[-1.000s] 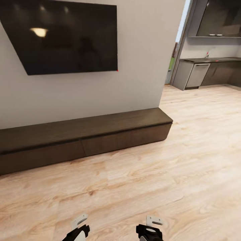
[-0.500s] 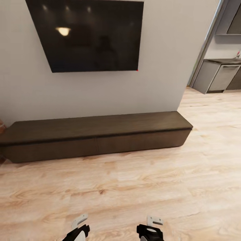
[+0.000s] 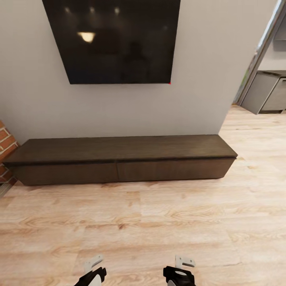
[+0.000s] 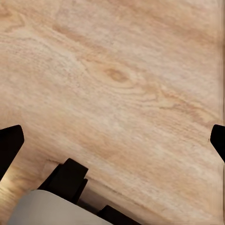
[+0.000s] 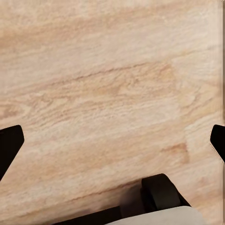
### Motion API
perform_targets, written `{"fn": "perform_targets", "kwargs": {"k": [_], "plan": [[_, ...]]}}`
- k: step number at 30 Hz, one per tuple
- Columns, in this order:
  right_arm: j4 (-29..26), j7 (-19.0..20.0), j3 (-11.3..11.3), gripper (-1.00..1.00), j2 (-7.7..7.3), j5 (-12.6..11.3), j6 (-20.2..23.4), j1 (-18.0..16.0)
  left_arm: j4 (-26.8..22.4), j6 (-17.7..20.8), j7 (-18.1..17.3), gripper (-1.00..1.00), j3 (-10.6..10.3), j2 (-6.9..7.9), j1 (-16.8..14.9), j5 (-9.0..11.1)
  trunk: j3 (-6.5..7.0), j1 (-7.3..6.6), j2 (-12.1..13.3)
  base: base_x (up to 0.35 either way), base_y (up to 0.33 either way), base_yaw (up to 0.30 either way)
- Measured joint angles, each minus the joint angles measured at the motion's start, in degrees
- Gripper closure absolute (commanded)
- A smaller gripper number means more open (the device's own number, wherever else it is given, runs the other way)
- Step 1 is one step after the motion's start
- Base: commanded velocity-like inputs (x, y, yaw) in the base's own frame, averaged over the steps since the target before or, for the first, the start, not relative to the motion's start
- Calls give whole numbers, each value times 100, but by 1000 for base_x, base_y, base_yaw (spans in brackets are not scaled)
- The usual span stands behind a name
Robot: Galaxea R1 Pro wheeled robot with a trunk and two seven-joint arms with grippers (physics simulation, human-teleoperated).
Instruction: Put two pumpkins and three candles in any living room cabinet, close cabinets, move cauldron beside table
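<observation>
Left gripper (image 4: 112, 140) and right gripper (image 5: 112, 140) both hang spread wide with nothing between the fingers: in each wrist view the dark fingertips (image 4: 10, 143) sit at opposite picture edges over bare plank. In the head view the left gripper (image 3: 92, 274) and right gripper (image 3: 178, 274) appear low, just above the wooden floor (image 3: 159, 222).

The cabinet (image 3: 119, 161) stands against the grey wall (image 3: 198, 99), directly below the wall-mounted screen (image 3: 115, 39). Both drawer fronts are closed and flush; the seam between them lies near the cabinet's middle. Its top surface carries nothing.

Surroundings:
- A brick wall section (image 3: 4, 147) adjoins the cabinet's left end.
- Past the wall's right corner, a doorway opens to grey kitchen units (image 3: 264, 93) (well apart from the cabinet).

Clearance: the floor between the grippers and the cabinet's front edge is unobstructed, and open floor continues beyond the cabinet's right end toward the doorway.

Change from the earlier frames: the whole head view has shifted, which indicates camera movement, not movement of objects. The cabinet now sits square-on and nearly centred, where a second ago it ran at an angle with its left end out of frame. The brick section has entered the view, and most of the kitchen has left it. The grippers keep the same position in the picture.
</observation>
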Motion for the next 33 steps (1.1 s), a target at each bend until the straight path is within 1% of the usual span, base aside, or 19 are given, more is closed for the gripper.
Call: {"fn": "perform_targets", "kwargs": {"k": [5,13,18,23,25,26,27,28,30,32,33], "plan": [[0,0,-3,-100,-8,0,0,0,6,-54,0,-100,0,-6,0,2,0,-1,0,53,-137,0],[0,2,-7,-100,-9,0,0,0,87,-118,2,-100,0,-1,0,-4,0,-2,0,202,-45,0],[0,1,-8,-100,-14,-2,-14,0,87,-95,-6,-100,-11,29,0,2,0,-1,0,158,-60,0],[0,2,-8,-100,-24,-11,-276,0,60,-64,1,-100,1,35,0,0,0,-1,0,128,-86,0],[-5,2,-8,-100,-70,-20,-354,0,-9,11,7,-100,16,39,0,-2,0,0,0,29,-17,0],[-14,4,-8,-100,-114,-25,-395,0,-95,137,9,-100,21,41,0,-4,0,0,0,14,-8,0],[-24,7,-11,-100,-163,-32,-429,0,-243,355,9,-100,24,47,0,-8,0,0,0,9,-5,0],[-33,9,-16,-100,-211,-43,-460,0,-469,665,14,-100,32,54,0,-15,0,0,0,6,-3,0],[-47,34,-21,-100,-306,-65,-543,0,-1171,1506,24,-100,63,104,-1,-4,1,0,0,3,-2,0],[-53,172,-34,-100,-407,-80,-667,0,-2068,2502,33,-100,176,234,-1,3,1,0,0,1,-1,0],[-52,232,-43,-100,-434,-76,-701,0,-2295,2749,36,-100,228,267,0,9,1,0,0,0,0,0]]}}
